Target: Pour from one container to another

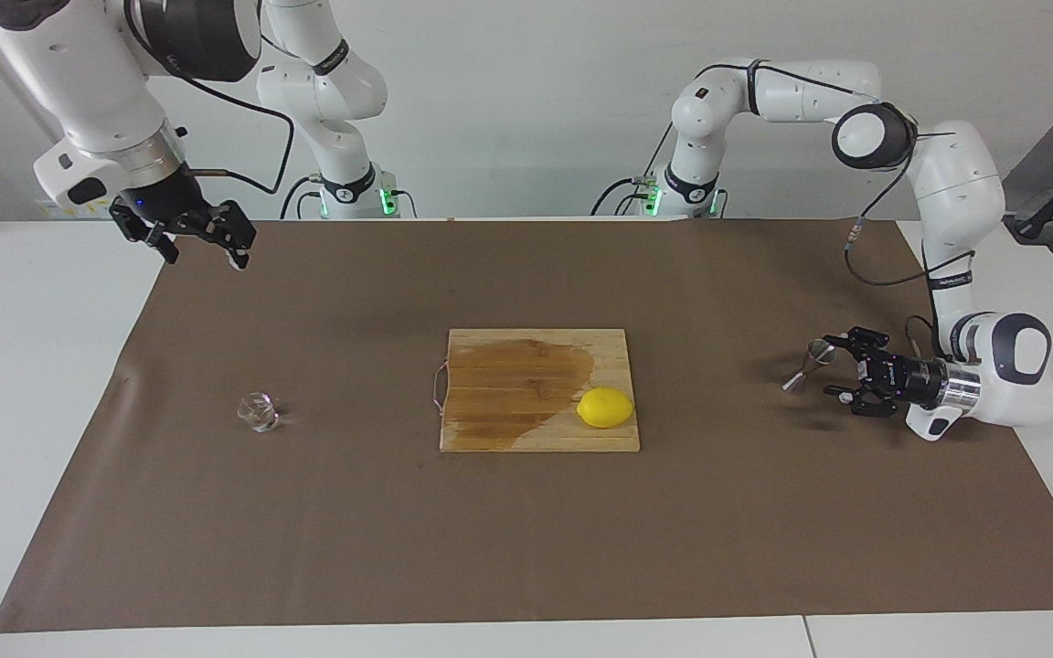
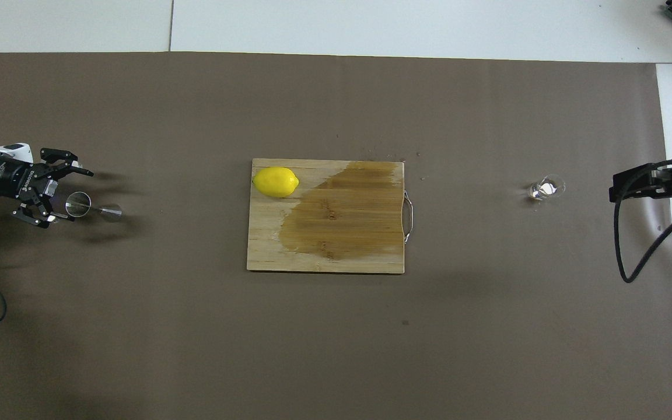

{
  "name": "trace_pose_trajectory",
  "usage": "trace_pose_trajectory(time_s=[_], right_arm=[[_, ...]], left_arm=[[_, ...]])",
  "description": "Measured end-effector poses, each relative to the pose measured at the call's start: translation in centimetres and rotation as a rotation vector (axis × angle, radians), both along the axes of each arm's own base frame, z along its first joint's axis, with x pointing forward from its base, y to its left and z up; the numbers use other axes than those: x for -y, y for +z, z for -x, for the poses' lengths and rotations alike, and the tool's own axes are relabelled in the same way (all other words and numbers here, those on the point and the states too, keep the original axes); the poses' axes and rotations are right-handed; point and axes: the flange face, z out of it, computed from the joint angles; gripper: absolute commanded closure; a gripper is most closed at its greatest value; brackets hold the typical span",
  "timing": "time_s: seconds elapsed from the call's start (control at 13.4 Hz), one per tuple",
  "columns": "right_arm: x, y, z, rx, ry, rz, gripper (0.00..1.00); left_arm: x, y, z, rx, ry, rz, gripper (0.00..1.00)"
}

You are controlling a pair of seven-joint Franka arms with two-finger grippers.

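Note:
The jigger [image 1: 808, 366] [image 2: 92, 208], silver and hourglass-shaped, stands on the brown mat toward the left arm's end of the table. My left gripper [image 1: 835, 367] [image 2: 79, 196] lies low and level beside it, open, its fingertips either side of the jigger's upper cone; I cannot tell if they touch. A tiny clear glass cup [image 1: 259, 412] [image 2: 545, 188] sits on the mat toward the right arm's end. My right gripper [image 1: 205, 249] waits open, high over the right arm's end of the mat. In the overhead view only a dark part of it shows.
A wooden cutting board [image 1: 490, 434] [image 2: 266, 251] with a dark wet patch lies mid-table between the two containers. A yellow lemon [image 1: 605, 407] [image 2: 276, 181] rests on its corner. The brown mat [image 1: 526, 548] covers most of the white table.

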Motion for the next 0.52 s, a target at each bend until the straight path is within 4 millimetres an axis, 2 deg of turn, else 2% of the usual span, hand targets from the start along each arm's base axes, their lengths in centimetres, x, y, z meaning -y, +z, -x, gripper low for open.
trace_pose_trajectory(time_s=[0.52], right_arm=[[0.0,-0.24,0.06,-0.005,0.0,0.0,0.0]], left_arm=[[0.4,-0.02,-0.12,0.002,-0.005,0.004,0.0]])
